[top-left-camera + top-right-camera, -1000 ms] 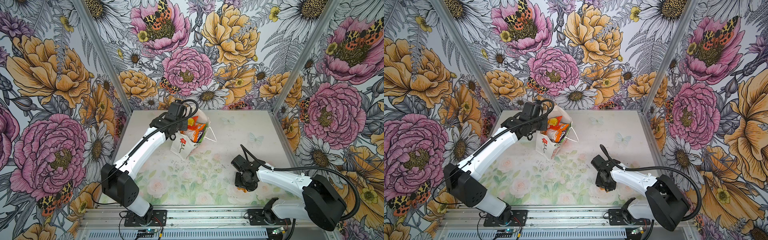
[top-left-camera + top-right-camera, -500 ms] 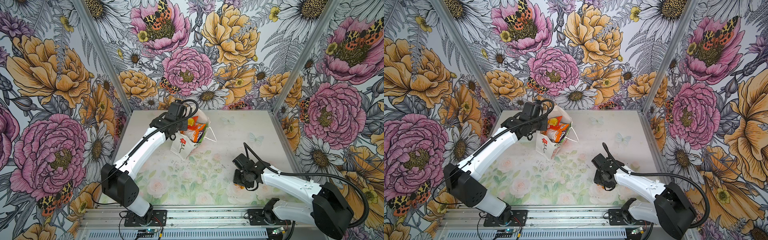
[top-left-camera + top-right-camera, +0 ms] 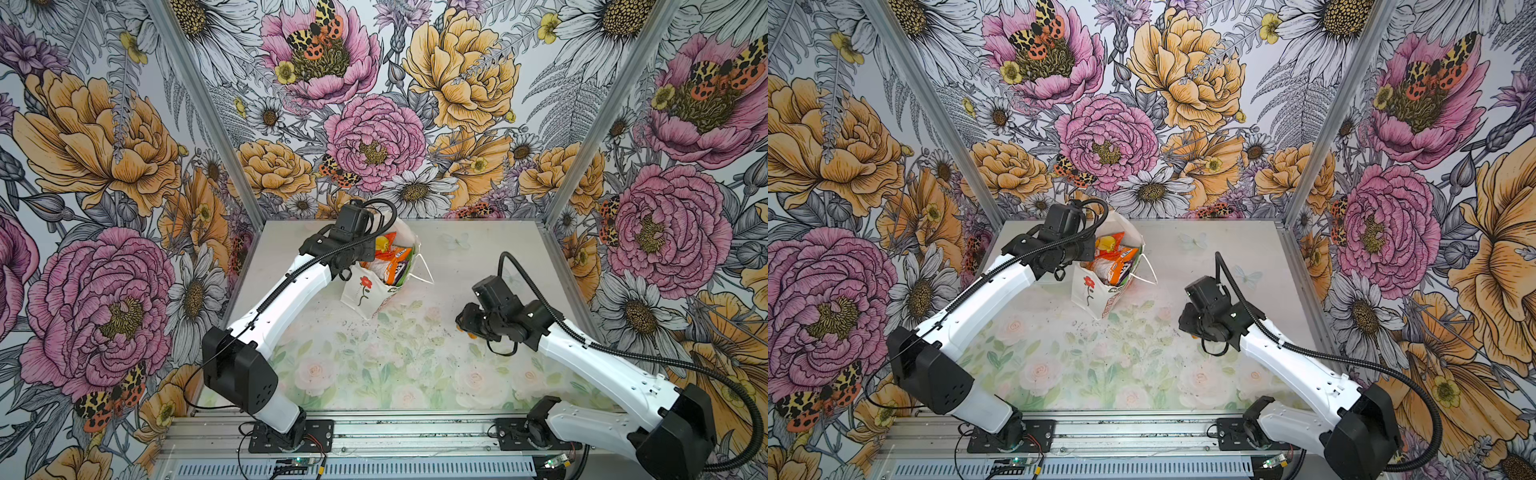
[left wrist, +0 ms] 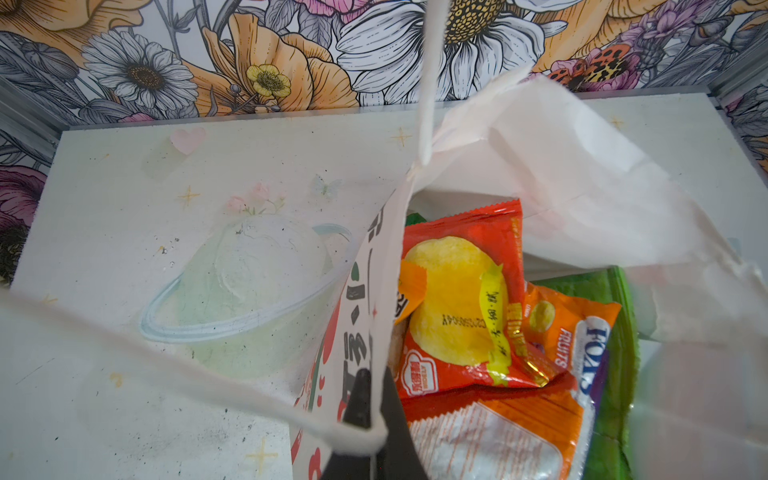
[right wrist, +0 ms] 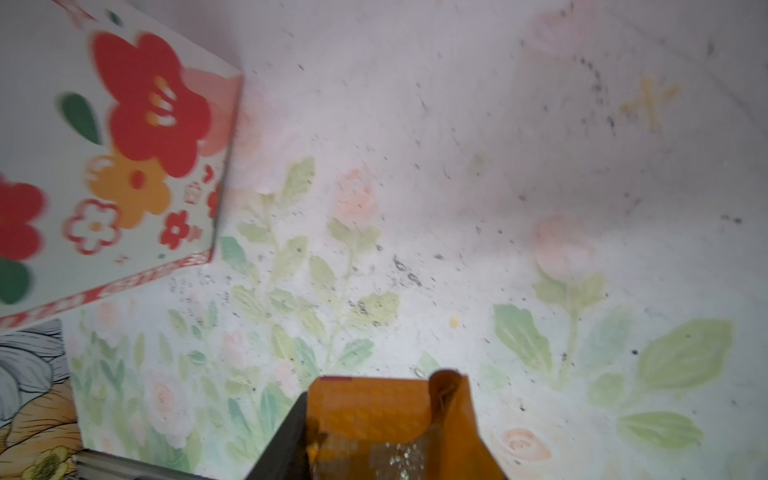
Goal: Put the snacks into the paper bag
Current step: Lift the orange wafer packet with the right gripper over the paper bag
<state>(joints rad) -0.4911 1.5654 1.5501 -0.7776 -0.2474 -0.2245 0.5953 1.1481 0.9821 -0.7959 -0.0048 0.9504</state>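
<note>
The white paper bag (image 3: 360, 293) (image 3: 1090, 291) with red flowers stands upright at the back middle of the table. Its mouth is full of snacks (image 3: 388, 259) (image 3: 1115, 259). My left gripper (image 4: 376, 386) is shut on the bag's near rim, one black finger on each side of the paper. Inside lie a red-orange chip packet (image 4: 457, 299), an orange FOX'S packet (image 4: 573, 345) and a green packet (image 4: 621, 332). To the right of the bag, my right gripper (image 3: 467, 326) (image 5: 386, 415) hangs above the table, shut on a small orange wrapper (image 5: 374, 407). The bag (image 5: 104, 145) shows ahead of it.
The floral table mat (image 3: 374, 365) carries dark crumbs between the bag and the right gripper. A white cord handle (image 3: 424, 274) hangs off the bag's right side. Flowered walls close in the left, back and right sides.
My right gripper has lifted off the table with the orange wrapper and moved back toward the bag. The left gripper and the bag have stayed in place.
</note>
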